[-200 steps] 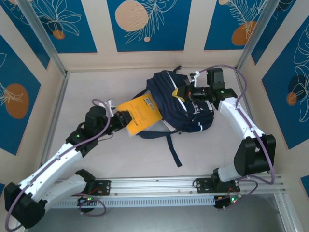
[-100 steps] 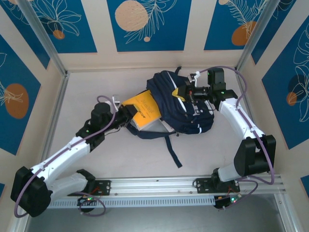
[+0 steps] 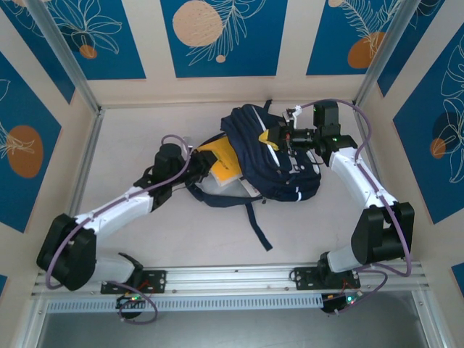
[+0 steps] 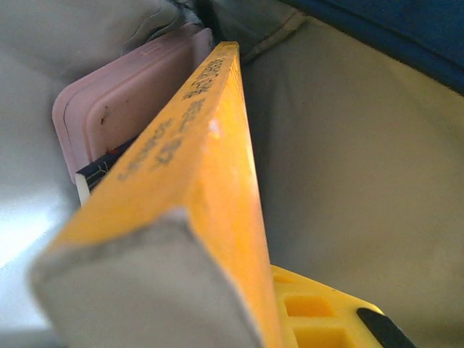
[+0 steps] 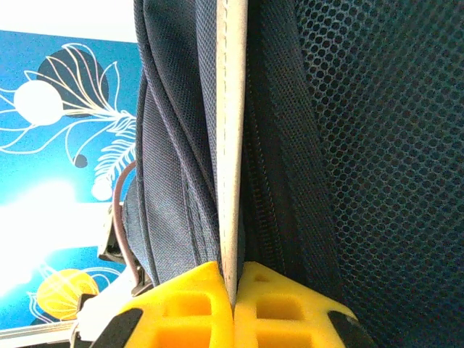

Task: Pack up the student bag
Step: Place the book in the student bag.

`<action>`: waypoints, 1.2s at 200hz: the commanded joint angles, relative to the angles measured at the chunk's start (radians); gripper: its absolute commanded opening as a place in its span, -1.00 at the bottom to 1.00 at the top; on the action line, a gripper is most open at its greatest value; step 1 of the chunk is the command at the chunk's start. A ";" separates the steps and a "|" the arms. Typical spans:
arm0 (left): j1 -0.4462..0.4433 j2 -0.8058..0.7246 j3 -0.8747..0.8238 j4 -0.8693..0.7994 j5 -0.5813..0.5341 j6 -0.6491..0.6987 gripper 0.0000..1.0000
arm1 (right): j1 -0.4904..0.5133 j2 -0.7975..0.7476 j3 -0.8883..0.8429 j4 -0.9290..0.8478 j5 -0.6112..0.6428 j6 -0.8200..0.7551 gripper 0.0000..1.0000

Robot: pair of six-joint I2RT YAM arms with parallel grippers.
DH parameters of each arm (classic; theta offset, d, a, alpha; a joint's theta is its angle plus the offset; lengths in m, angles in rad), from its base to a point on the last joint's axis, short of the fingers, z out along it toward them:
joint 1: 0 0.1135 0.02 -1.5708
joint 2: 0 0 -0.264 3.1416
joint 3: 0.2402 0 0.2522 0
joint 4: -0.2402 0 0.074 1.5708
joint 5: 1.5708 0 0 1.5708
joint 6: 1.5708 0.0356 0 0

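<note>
Nearest the arm bases, a metal rail [image 3: 232, 278] runs along the front edge of the tabletop [image 3: 188, 235], and the pale strip beyond it lies open except for one dark strap [image 3: 259, 226] trailing toward the rail. Further in, the left gripper [image 3: 194, 165] reaches in from the lower left, its fingers [image 4: 319, 322] pinching a yellow book [image 3: 220, 161] that is pushed partway into the mouth of the student bag [image 3: 250, 134]. In the left wrist view the book's spine [image 4: 210, 145] runs into the pale grey lining [image 4: 355, 159], just beside a flat pink item [image 4: 123, 109] already inside; there is room to the book's right and little to its left. The student bag lies flat at the middle of the tabletop, toward the back, its opening facing left. The right gripper [image 3: 278, 138] sits on the bag's upper right, its yellow fingers [image 5: 192, 304] pressed together on a thin grey edge strip [image 5: 232, 109] of the bag beside the zip. Bare tabletop remains left of the bag as far as the side frame, with a narrower band between the bag and the back wall [image 3: 217, 88].
</note>
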 commanded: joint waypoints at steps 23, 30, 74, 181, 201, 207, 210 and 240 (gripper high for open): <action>-0.007 0.102 0.102 0.028 0.064 0.068 -1.00 | 0.007 -0.072 0.020 0.091 -0.128 0.043 -1.00; -0.008 0.121 0.107 0.030 0.069 0.084 -1.00 | 0.013 -0.068 0.019 0.091 -0.127 0.043 -1.00; -0.034 0.274 0.226 0.012 0.109 0.185 -1.00 | 0.070 -0.041 0.016 0.121 -0.108 0.051 -1.00; -0.143 0.621 0.510 0.125 0.180 0.105 0.21 | 0.122 0.009 -0.004 0.270 -0.065 0.141 -1.00; -0.129 0.558 0.456 0.077 0.154 0.145 0.45 | 0.099 0.001 -0.007 0.257 -0.061 0.131 -1.00; -0.122 0.533 0.435 0.068 0.148 0.154 0.49 | 0.090 0.000 -0.011 0.255 -0.057 0.128 -1.00; -0.120 0.521 0.423 0.064 0.146 0.158 0.51 | 0.084 -0.002 -0.012 0.252 -0.053 0.127 -1.00; -0.084 0.387 0.317 -0.038 0.116 0.229 0.56 | 0.041 -0.021 -0.033 0.216 -0.017 0.097 -1.00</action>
